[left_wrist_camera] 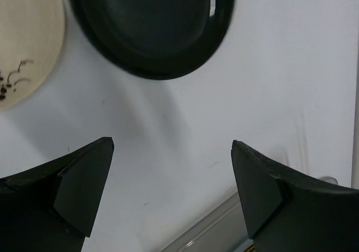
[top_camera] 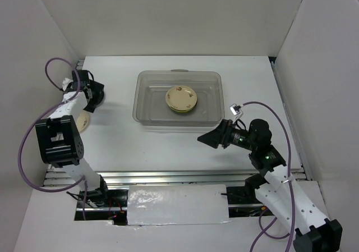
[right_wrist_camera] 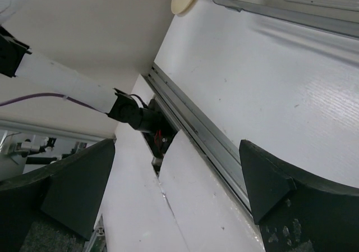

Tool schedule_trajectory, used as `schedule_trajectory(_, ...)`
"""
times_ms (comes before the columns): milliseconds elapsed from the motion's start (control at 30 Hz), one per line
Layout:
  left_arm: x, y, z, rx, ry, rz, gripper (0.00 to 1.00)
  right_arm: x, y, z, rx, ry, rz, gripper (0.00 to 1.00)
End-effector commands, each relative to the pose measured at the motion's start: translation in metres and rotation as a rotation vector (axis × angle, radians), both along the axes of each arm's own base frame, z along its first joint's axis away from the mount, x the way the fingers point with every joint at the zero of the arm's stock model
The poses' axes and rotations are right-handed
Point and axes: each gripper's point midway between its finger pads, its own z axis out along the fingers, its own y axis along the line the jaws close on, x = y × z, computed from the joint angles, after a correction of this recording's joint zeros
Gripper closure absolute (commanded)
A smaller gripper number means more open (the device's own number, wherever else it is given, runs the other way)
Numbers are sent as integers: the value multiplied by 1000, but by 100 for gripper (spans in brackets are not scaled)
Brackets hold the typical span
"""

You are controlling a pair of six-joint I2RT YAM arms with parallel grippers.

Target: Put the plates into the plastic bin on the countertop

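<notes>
The countertop [top_camera: 112, 145] is plain white and boxed in by white walls [top_camera: 168, 16] on the left, far and right sides. A metal rail [top_camera: 168, 176] runs along its near edge.

Near the far-left corner, the left gripper [left_wrist_camera: 173, 145] hangs over the surface with its jaws spread wide and nothing between them. Just ahead of its fingertips lies a black plate [left_wrist_camera: 151, 22], flat on the table. A cream plate [top_camera: 84, 120] with small dark marks lies just beside it, closer to the left edge and partly hidden by the arm in the top view.

The plastic bin [top_camera: 175, 120] sits in the middle of the table towards the far edge. Its long axis runs left to right, parallel to that edge, and its open side faces up. A cream plate [top_camera: 181, 99] lies flat on a yellow-green one inside, about at its centre.

The right gripper [right_wrist_camera: 176, 144] hovers off the bin's near-right corner, pointing towards the left edge. Its jaws are wide apart and hold nothing.
</notes>
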Motion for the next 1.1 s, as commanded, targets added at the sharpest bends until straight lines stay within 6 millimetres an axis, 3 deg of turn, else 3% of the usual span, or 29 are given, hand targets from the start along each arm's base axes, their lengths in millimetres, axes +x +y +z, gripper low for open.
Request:
schedule_trajectory(0,-25,-10,-33,-86,43,106,1,-5,7,24,54,-110,47,0)
schedule_trajectory(133,-42,-21,-51,-117,15,270,1,-9,9,25,58,-114,61,0)
schedule_trajectory(300,-31,-21,-44,-67,-178,370,1,-18,15,30,80,-125,98,0)
schedule_trajectory(433,-19,-21,-45,-62,-208,415,1,-20,18,29,67,-129,113,0)
schedule_trajectory(567,-20,-11,-53,-36,-205,474,1,-21,21,29,69,-129,134,0)
schedule_trajectory(700,-8,7,-48,-27,-265,516,1,-27,22,32,76,-146,165,0)
schedule_trajectory(1067,19,25,-83,-11,-179,543,5,-39,21,39,68,-189,202,0)
